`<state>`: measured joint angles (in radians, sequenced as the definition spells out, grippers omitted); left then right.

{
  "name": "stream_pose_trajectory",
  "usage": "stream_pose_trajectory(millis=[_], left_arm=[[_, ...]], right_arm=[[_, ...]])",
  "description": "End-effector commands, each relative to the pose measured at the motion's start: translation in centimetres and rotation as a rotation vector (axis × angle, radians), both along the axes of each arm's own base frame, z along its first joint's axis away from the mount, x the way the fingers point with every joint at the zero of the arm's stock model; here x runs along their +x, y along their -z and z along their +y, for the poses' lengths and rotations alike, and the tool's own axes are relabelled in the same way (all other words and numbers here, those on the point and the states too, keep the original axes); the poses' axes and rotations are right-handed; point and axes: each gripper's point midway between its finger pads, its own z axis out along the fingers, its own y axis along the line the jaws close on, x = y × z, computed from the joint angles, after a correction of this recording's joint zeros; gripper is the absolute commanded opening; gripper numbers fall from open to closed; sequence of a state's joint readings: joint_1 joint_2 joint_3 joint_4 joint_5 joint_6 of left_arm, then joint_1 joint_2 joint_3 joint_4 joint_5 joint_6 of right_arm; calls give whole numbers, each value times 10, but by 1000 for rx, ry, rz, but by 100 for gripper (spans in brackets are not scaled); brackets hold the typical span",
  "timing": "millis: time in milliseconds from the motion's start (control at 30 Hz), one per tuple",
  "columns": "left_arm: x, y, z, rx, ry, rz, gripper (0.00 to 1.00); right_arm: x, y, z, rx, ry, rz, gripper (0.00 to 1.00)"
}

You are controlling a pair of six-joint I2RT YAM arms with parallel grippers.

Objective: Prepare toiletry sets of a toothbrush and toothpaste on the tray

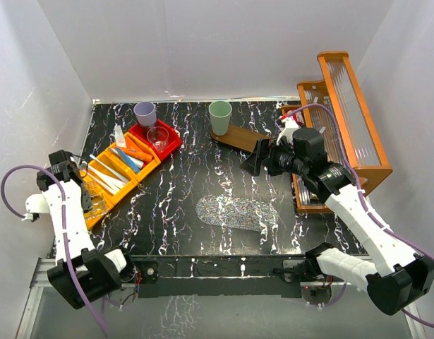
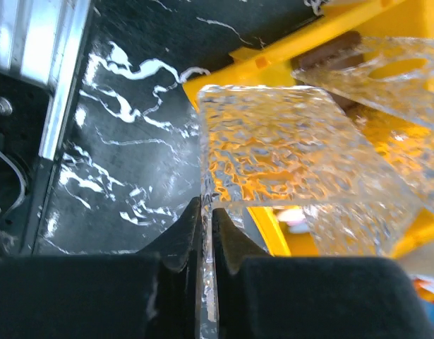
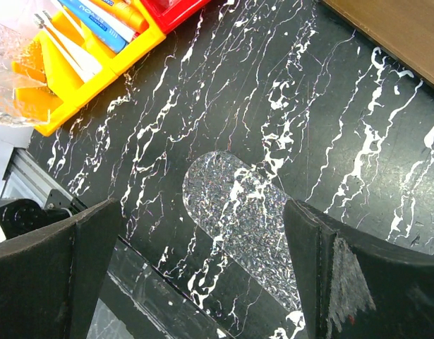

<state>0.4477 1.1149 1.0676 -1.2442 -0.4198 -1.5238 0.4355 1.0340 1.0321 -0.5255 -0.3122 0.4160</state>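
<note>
My left gripper (image 2: 208,212) is shut on the thin edge of a clear textured tray (image 2: 273,141), which is tilted over the corner of the yellow bin (image 2: 273,49). Seen from above, that gripper (image 1: 88,194) is at the bin's near end. Pale toothbrushes (image 1: 109,173) and blue and orange toothpaste tubes (image 1: 134,152) lie in the bin. A second clear oval tray (image 1: 238,212) lies flat mid-table. My right gripper (image 3: 202,212) hangs open above it, empty. A green cup (image 1: 220,113) stands on a wooden tray (image 1: 241,136).
A lilac cup (image 1: 145,113) stands at the back left. A clear glass cup (image 1: 158,136) sits in a red bin (image 1: 171,145). A wooden rack (image 1: 344,120) with textured panels occupies the right side. White walls enclose the table.
</note>
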Motion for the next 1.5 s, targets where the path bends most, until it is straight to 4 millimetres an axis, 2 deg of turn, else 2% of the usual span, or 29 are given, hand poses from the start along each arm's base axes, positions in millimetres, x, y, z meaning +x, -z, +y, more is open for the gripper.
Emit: stream_pose_trajectory(millis=[0,100,233,333,433,467,500,567,667,767,900,967,1033,1067,1233,1367,1467], left_arm=[[-14,-33,-9,10,-1,-52,0],[-21,-41,-17,-18,2,-40,0],[-22,-48,-25,-37,77,-60,0],[-14,-46,-43,-92,205,-99,0],[11,-41,-74,-163,429,-216,0],[32,-43,-87,-169,539,-307,0],[44,-44,-100,-185,636,-365,0],[58,-46,-121,-219,766,-425,0],[72,-44,-147,-246,919,-395,0],[83,-31,-183,-256,1047,-343,0],[96,-18,-233,-271,1162,-331,0],[97,-13,-250,-236,1223,-286,0],[94,-9,-260,-193,1258,-227,0],[93,-8,-265,-180,1273,-210,0],[86,-6,-281,-135,1331,-175,0],[83,-4,-284,-121,1359,-159,0],[81,-1,-284,-110,1381,-135,0]], right_arm=[[4,-23,-1,22,-9,-104,98],[1,-28,-2,22,-13,-120,98],[-3,-34,-5,14,-23,-142,98],[-6,-31,-6,-4,-42,-162,98],[-10,-28,-4,-24,-95,-194,98],[-14,-29,1,-18,-144,-211,99],[-17,-28,5,-11,-179,-230,98],[-22,-31,13,19,-242,-270,96],[-27,-44,31,63,-297,-324,92],[-34,-51,56,60,-315,-373,92],[-43,-49,92,24,-328,-422,91],[-38,-45,104,7,-278,-388,86],[-28,-39,111,-7,-228,-325,74],[-25,-32,118,-22,-225,-298,71],[-17,-15,126,-37,-172,-259,69],[-10,10,132,-93,-163,-202,67],[-6,22,138,-115,-168,-175,60]])
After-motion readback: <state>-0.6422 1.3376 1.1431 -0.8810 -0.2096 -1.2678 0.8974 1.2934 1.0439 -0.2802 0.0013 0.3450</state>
